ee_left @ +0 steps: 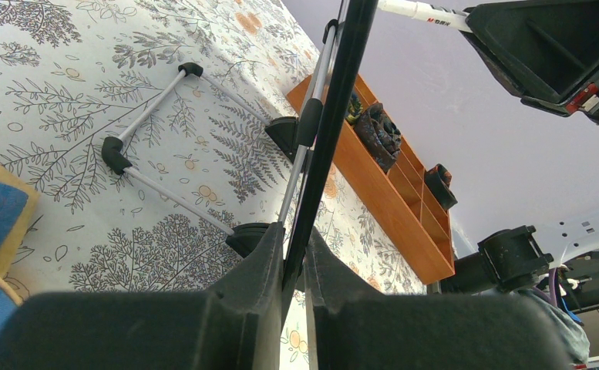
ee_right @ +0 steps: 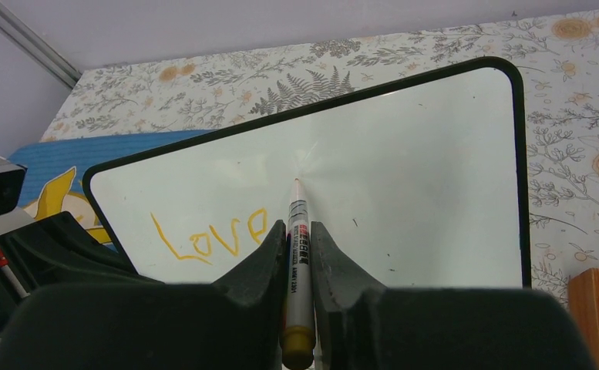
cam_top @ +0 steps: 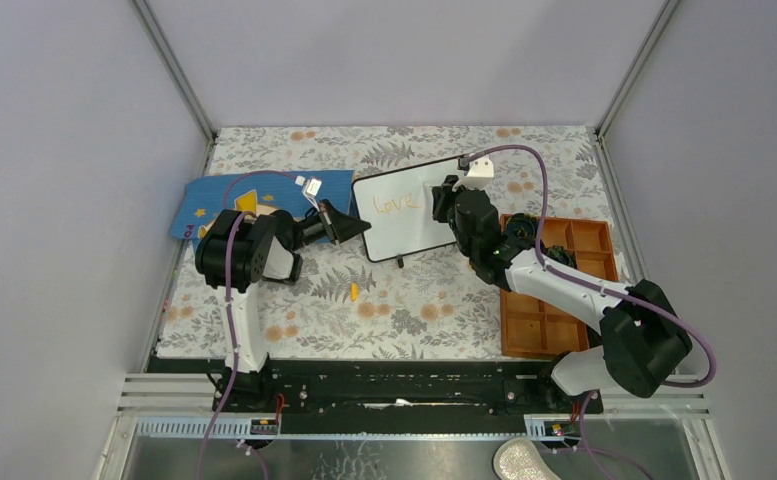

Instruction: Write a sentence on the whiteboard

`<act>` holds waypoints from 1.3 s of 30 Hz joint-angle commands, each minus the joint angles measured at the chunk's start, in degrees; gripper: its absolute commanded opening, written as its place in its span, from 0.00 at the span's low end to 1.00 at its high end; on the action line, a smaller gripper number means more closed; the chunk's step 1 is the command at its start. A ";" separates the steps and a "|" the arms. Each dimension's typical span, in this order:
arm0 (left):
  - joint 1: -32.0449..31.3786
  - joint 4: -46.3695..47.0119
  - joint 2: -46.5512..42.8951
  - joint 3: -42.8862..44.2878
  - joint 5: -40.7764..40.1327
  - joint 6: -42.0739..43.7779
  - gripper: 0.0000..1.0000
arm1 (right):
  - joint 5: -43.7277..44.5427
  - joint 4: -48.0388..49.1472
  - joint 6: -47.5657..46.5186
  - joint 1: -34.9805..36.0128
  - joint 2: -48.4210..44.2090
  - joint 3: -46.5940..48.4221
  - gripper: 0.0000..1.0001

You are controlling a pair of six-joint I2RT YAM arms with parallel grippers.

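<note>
The whiteboard (cam_top: 404, 222) stands tilted at mid-table, black-framed, with the orange word "Love" (cam_top: 394, 204) on its left part. My left gripper (cam_top: 359, 228) is shut on the board's left edge; in the left wrist view the thin black edge (ee_left: 334, 116) runs up from between the jaws (ee_left: 294, 254). My right gripper (ee_right: 297, 225) is shut on a white marker (ee_right: 296, 202) with an orange end. The marker's tip rests at the board (ee_right: 419, 162), just right of "Love" (ee_right: 207, 239). From above, the right gripper (cam_top: 442, 205) is at the board's right side.
An orange compartment tray (cam_top: 564, 290) lies right of the board, under the right arm. A blue mat with yellow shapes (cam_top: 264, 192) lies at the left behind the left gripper. A small orange cap (cam_top: 354, 291) sits on the floral cloth. The board's wire stand with black feet (ee_left: 119, 154) rests on the cloth.
</note>
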 commanded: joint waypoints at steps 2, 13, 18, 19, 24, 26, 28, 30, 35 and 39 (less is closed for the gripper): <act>-0.18 2.50 0.46 -0.98 0.89 -0.33 0.09 | 0.76 4.03 -0.47 -0.68 0.56 2.97 0.00; -0.35 2.33 0.40 -0.98 0.93 -0.11 0.09 | 1.58 3.17 -0.17 -0.90 2.17 3.19 0.00; -0.35 2.15 0.38 -0.96 0.74 -0.07 0.09 | 2.23 2.43 0.09 -0.88 1.70 2.24 0.00; -0.35 2.15 0.38 -0.99 0.71 -0.07 0.09 | 2.34 2.24 0.18 -0.90 1.58 1.96 0.00; -0.33 2.15 0.27 -1.09 0.66 -0.06 0.09 | 2.47 1.34 1.03 -0.90 1.00 0.58 0.00; -0.35 2.15 0.20 -1.03 0.68 -0.07 0.09 | 2.59 0.98 1.21 -0.86 0.80 -0.01 0.00; -0.35 2.15 0.20 -1.10 0.63 -0.07 0.09 | 2.45 0.54 1.59 -0.83 0.52 -0.65 0.00; -0.43 2.07 0.12 -1.11 0.59 0.02 0.09 | 2.47 0.10 1.97 -0.90 0.14 -1.58 0.00; -0.44 1.98 0.10 -1.15 0.58 0.07 0.09 | 2.16 -0.52 3.06 -0.77 -0.76 -3.64 0.00; -0.52 1.98 -0.06 -1.11 0.57 0.11 0.09 | 1.30 -1.26 3.71 -0.79 -1.12 -4.61 0.00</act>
